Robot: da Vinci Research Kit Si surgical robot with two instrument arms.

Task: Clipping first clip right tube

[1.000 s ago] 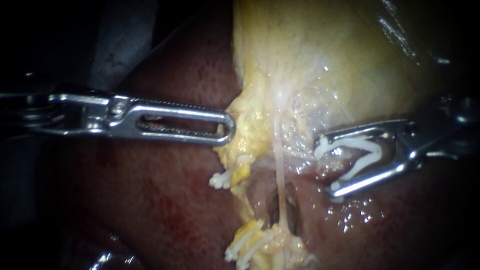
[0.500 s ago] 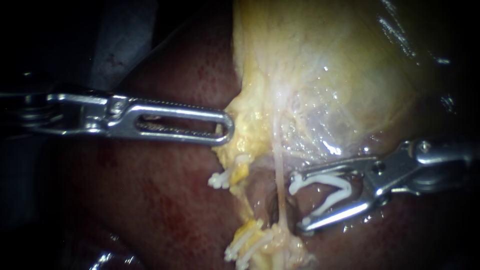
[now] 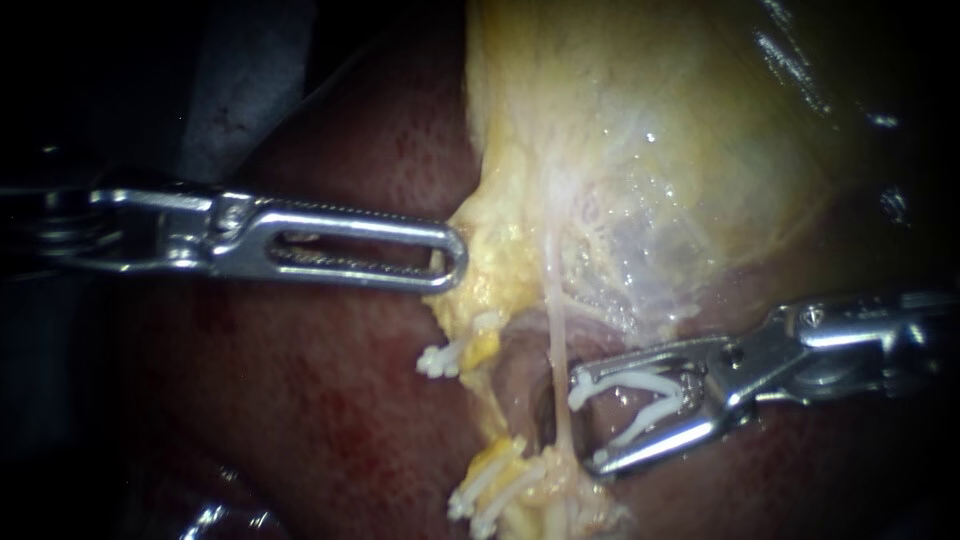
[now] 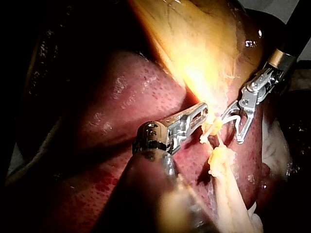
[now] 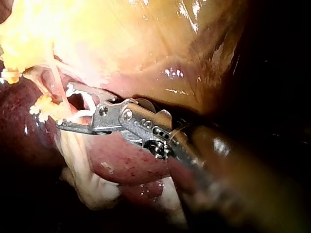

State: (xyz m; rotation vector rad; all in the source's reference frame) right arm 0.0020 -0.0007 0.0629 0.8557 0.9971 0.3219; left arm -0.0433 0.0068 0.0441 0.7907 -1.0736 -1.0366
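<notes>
- Progress: the approach looks nearly finished, but nothing is clipped yet. The right instrument (image 3: 590,420) carries an open white clip (image 3: 655,400) in its hand. The jaws stand wide apart with the clip seated between them and touching both.
- The right tube (image 3: 557,345) is a thin pale strand running down from the gallbladder (image 3: 650,120) across a dark hollow. It lies just left of the clip's mouth. As far as the endoscope view shows, the clip's two tips sit beside the tube, not around it.
- What is left, as I judge it: slide the mouth leftward over the tube, then squeeze.
- The left instrument (image 3: 440,255) comes in from the left. Its hand looks clamped together on the fatty fringe (image 3: 490,270) at the gallbladder's edge.
- A single clip (image 3: 438,360) sits on yellow tissue left of the tube, and paired clips (image 3: 480,500) sit nearer. The pair lies near the lower tip and could crowd it.
- The liver (image 3: 330,400) lies dark red all around.
</notes>
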